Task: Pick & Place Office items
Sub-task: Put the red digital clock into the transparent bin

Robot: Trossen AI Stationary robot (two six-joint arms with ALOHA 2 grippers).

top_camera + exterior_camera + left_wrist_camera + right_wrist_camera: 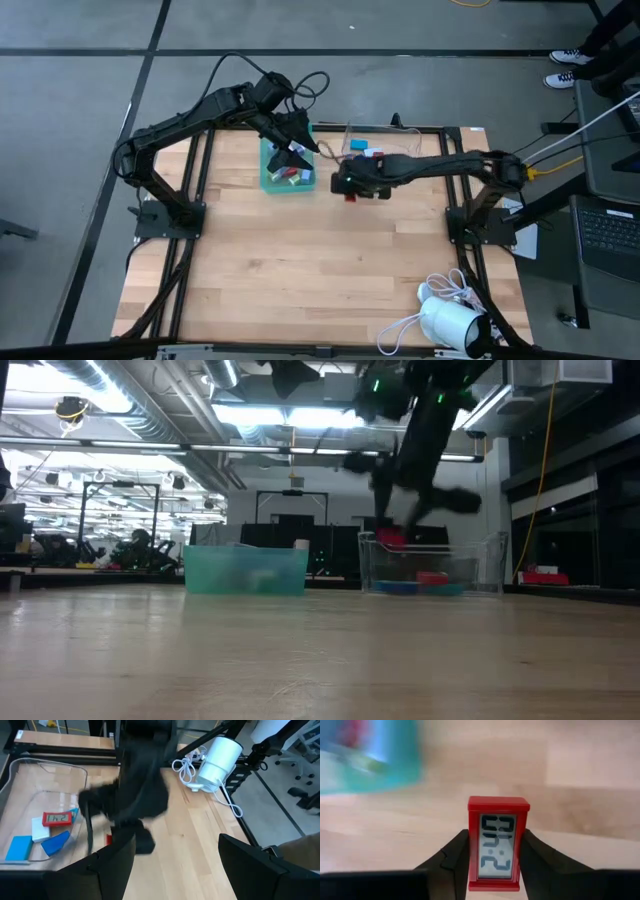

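My right gripper [352, 190] hangs between the teal tray [272, 182] and the clear bin [400, 131], shut on a small red digital clock [498, 842]. The clock also shows as a red spot in the high view [351, 197] and in the low view [390, 540]. My left gripper [297, 150] hovers over the tray, fingers open [175, 865], holding nothing. Small coloured pieces [288, 176] lie in the tray. In the bin [30, 765] lie another red clock-like piece [58, 818], a white piece [40, 828] and blue pieces [20, 847]. My right gripper pinches the red clock by its two long side edges, near its lower end [470, 867], one finger [451, 857] on each side. The display faces the wrist camera and the clock's top sticks out past the fingertips. It is lifted clear of the table.
A white device with coiled cables [450, 322] sits at the table's near right corner. Bare wood [320, 270] fills the near half of the table. A laptop [610, 230] and a person's shoes [570, 57] are off the table to the right.
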